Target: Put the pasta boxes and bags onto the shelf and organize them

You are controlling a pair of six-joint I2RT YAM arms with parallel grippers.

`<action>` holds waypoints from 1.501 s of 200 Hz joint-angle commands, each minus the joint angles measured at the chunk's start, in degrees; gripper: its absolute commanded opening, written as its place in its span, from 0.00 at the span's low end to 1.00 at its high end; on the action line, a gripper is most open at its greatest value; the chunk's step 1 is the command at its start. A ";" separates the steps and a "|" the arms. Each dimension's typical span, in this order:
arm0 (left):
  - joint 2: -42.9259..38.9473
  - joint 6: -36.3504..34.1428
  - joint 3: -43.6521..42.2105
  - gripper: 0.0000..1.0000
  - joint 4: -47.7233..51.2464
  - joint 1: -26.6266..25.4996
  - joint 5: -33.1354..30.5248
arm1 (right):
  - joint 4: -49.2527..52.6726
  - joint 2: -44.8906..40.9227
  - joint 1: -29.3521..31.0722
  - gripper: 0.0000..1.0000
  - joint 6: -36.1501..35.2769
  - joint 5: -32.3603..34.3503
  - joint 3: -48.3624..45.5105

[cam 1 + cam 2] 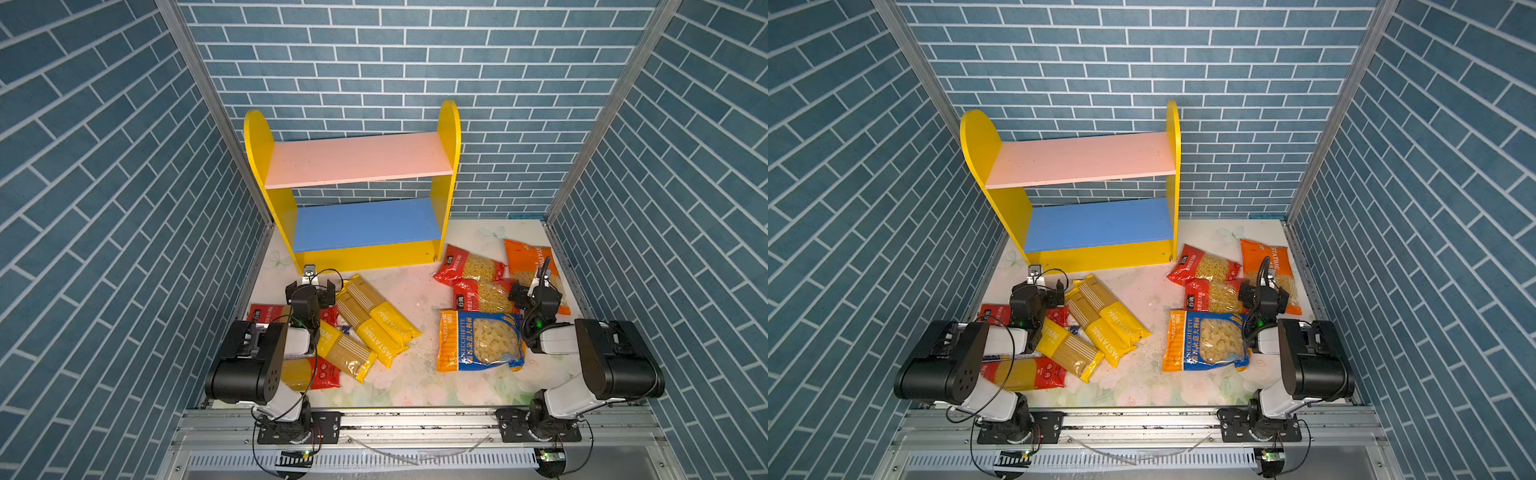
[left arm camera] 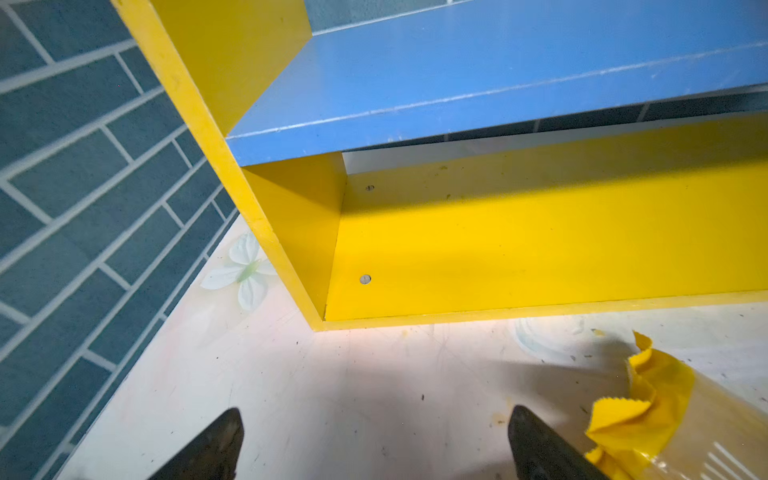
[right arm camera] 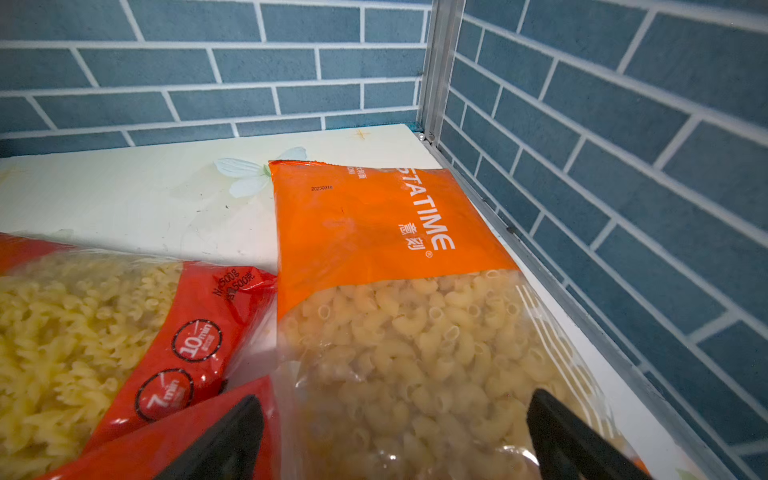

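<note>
The shelf [image 1: 357,162] [image 1: 1079,160] stands at the back with its pink and blue boards [image 2: 457,83] bare. Three yellow spaghetti packs [image 1: 374,316] [image 1: 1104,320] lie fanned at left, over red spaghetti packs [image 1: 328,374] partly hidden by the arm. My left gripper [image 1: 311,286] [image 2: 376,415] is open over bare table before the shelf's base, with a yellow pack's end [image 2: 640,415] beside one finger. At right lie two red fusilli bags [image 1: 469,266], an orange macaroni bag [image 1: 528,257] [image 3: 374,232] and a blue-orange bag [image 1: 482,340]. My right gripper [image 1: 536,291] [image 3: 395,399] hangs open above the orange bag.
Blue brick-patterned walls [image 1: 124,208] close in the left, back and right sides, with metal rails [image 3: 540,257] along the table's edges. The orange bag lies close to the right wall. Both arm bases [image 1: 291,428] sit on the front rail.
</note>
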State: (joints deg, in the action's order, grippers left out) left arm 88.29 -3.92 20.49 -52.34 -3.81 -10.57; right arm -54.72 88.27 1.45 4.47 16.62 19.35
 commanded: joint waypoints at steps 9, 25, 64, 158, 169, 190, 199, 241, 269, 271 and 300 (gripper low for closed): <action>-0.34 -0.47 0.89 1.00 0.77 0.39 1.29 | -0.30 0.32 0.22 0.99 -1.48 -0.45 0.79; -0.44 -0.45 0.90 1.00 0.83 0.39 1.30 | -0.27 0.28 0.22 0.99 -1.48 -0.45 0.77; -0.47 -0.05 1.04 1.00 1.01 0.83 1.72 | -0.26 0.32 0.22 0.99 -1.48 -0.47 0.86; -0.44 -0.03 1.08 1.00 1.09 0.81 1.78 | 2.07 0.15 -1.77 0.99 0.00 -2.94 1.88; -0.46 -0.03 1.00 1.00 1.01 0.81 1.78 | 2.09 0.15 -1.89 0.99 0.14 -3.10 1.77; -0.41 0.35 0.90 1.00 0.92 0.83 1.07 | 2.10 0.08 -2.29 0.99 0.44 -3.59 1.72; -0.45 0.58 0.89 1.00 0.92 0.91 0.95 | 2.08 -0.02 -2.67 0.99 0.70 -4.15 1.65; -0.53 1.68 -0.15 1.00 -1.13 0.83 -3.16 | 2.14 -0.03 -2.86 0.99 0.89 -4.41 1.70; -9.43 1.55 -3.03 1.00 1.09 -0.63 -7.20 | 5.16 -2.04 -2.70 0.99 0.34 -5.30 2.64; -10.28 1.55 -2.92 1.00 2.04 -0.68 -7.25 | 5.96 -2.60 -2.62 0.99 0.18 -5.35 2.86; -20.45 4.03 0.63 1.00 17.09 -1.28 -10.87 | 22.57 -10.73 -1.25 0.99 -0.60 -2.25 8.99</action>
State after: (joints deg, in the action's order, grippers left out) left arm 74.19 -2.28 18.31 -46.44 -4.49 -16.88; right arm -43.55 83.59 -0.73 4.62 12.67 21.91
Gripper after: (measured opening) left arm 0.996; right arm 0.992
